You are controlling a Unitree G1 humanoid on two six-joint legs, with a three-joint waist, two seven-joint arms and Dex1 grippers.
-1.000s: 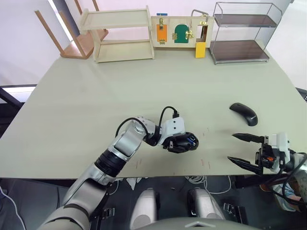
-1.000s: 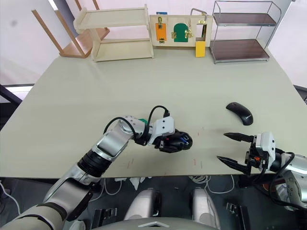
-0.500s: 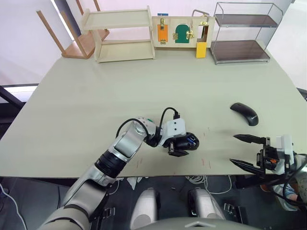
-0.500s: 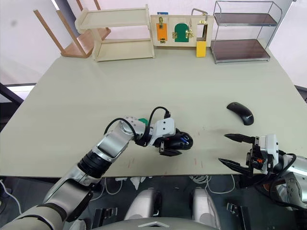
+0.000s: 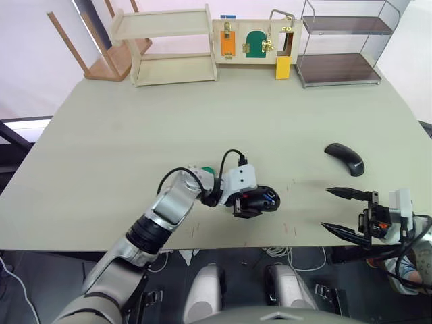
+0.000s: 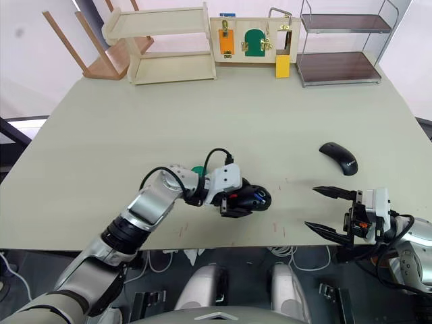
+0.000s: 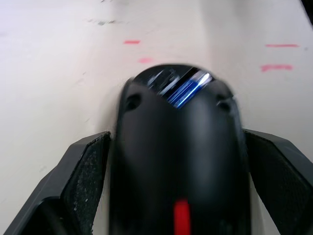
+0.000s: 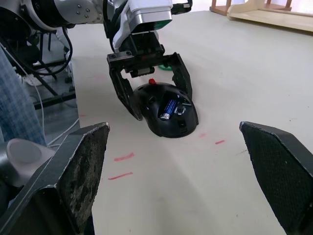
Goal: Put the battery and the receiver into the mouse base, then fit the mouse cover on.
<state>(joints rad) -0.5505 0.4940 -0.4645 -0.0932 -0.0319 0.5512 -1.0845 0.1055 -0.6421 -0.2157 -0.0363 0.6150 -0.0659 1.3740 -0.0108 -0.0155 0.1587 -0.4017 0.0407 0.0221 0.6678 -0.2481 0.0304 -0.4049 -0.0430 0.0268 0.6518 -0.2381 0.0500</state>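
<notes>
Two black fingers of the left gripper (image 8: 150,82) stand apart on either side of the mouse base (image 8: 168,110), not clamped on it. Inside the base lies the blue battery (image 8: 170,108), near the table's (image 5: 202,115) near edge. Off to the right, the right gripper (image 5: 347,211) hovers wide open at the near edge, holding nothing. Farther back on the right lies the mouse cover (image 5: 344,158), well apart from the base.
</notes>
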